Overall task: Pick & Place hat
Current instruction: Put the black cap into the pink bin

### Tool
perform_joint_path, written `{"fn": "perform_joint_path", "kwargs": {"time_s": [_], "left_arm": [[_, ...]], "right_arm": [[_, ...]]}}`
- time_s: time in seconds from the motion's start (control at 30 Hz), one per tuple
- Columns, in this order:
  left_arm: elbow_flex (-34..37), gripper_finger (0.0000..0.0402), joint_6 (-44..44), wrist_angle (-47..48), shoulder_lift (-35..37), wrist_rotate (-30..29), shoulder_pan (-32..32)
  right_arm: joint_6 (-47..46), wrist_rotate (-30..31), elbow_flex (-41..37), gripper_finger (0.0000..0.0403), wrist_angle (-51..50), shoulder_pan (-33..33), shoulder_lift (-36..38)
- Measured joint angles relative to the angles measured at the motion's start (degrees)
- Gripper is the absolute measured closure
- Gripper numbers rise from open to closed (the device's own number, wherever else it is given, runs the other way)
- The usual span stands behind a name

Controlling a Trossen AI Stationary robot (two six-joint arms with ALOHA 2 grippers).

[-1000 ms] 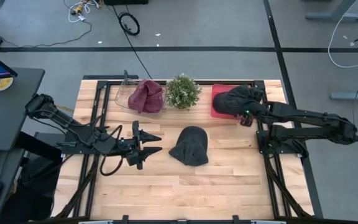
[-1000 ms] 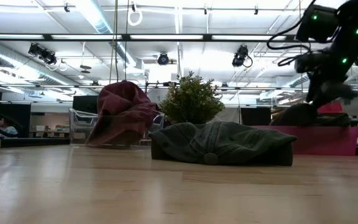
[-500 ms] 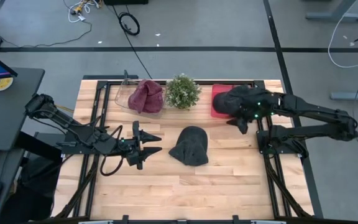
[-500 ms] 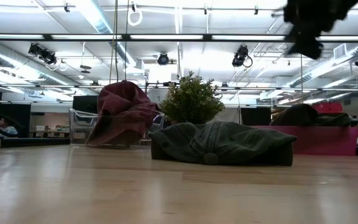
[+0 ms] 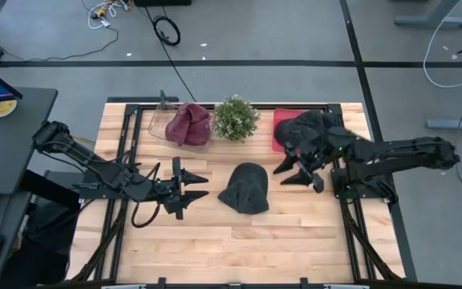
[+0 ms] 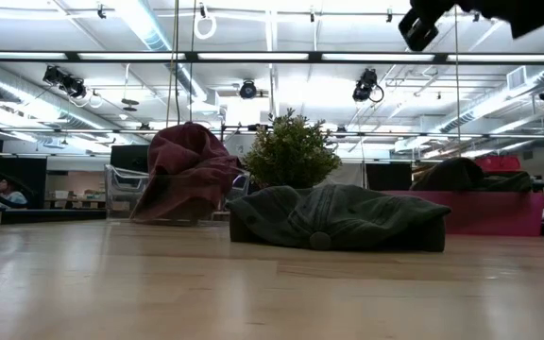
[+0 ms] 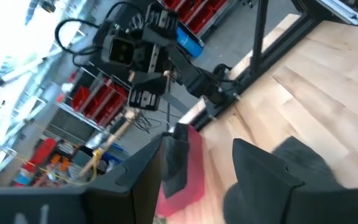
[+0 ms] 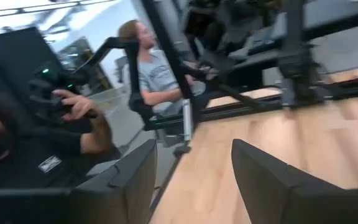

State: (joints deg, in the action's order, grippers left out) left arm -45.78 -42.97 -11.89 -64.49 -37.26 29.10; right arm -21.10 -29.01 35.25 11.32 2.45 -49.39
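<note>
The grey hat (image 5: 245, 189) lies mid-table between both arms: the right gripper (image 5: 297, 171), fingers spread and empty, hovers at its 2 o'clock, nearer than the spread, empty left gripper (image 5: 195, 186) at its 9 o'clock.

- Grey floor (image 5: 255, 40) crossed by dark seam lines, with a black cable (image 5: 165, 30) coiled at 12 o'clock and a white cable (image 5: 447, 60) at 2 o'clock
- Ceiling pipes and hanging lamps (image 6: 246, 90) overhead
- Shelving with red bins (image 7: 194, 12)
- Two seated people (image 8: 148, 65) beyond the wooden bench (image 5: 239, 233)
</note>
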Motion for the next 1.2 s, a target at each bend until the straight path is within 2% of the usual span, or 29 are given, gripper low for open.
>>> {"fn": "perform_joint_path", "kwargs": {"time_s": [0.2,0.33,0.47,0.5,0.63,0.8,1.0,1.1,1.2], "left_arm": [[0.0,0.0204,5.35,3.58,0.0,0.01,0.3],[0.0,0.0204,8.6,5.18,0.0,0.05,1.5],[0.0,0.0204,9.35,5.76,0.0,0.07,3.09],[0.0,0.0204,9.34,5.85,0.0,0.07,3.41],[0.0,0.0204,9.32,5.97,0.0,0.04,4.27],[0.0,0.0204,9.6,6.41,0.0,0.04,4.28],[0.0,0.0204,11.76,8.0,0.0,0.02,4.28],[0.0,0.0204,12.39,8.74,0.0,0.02,4.26],[0.0,0.0204,12.39,9.68,0.0,0.0,4.26]], "right_arm": [[-6.31,5.68,-8.92,0.0195,14.95,-5.65,-5.59],[-10.06,7.71,-10.47,0.0195,17.58,-8.21,-10.44],[-4.02,19.36,-10.02,0.0195,17.32,-11.92,-16.25],[-3.11,20.72,-9.19,0.0195,16.81,-12.61,-18.21],[-0.25,24.14,-3.82,0.0195,13.03,-15.53,-25.19],[6.3,31.1,7.4,0.0195,0.59,-17.53,-31.84],[7.98,31.61,19.34,0.0195,-11.04,-18.98,-38.01],[13.6,32.65,23.43,0.0195,-15.96,-19.78,-41.36],[21.68,37.12,26.35,0.0195,-22.2,-21.02,-45.38]]}}
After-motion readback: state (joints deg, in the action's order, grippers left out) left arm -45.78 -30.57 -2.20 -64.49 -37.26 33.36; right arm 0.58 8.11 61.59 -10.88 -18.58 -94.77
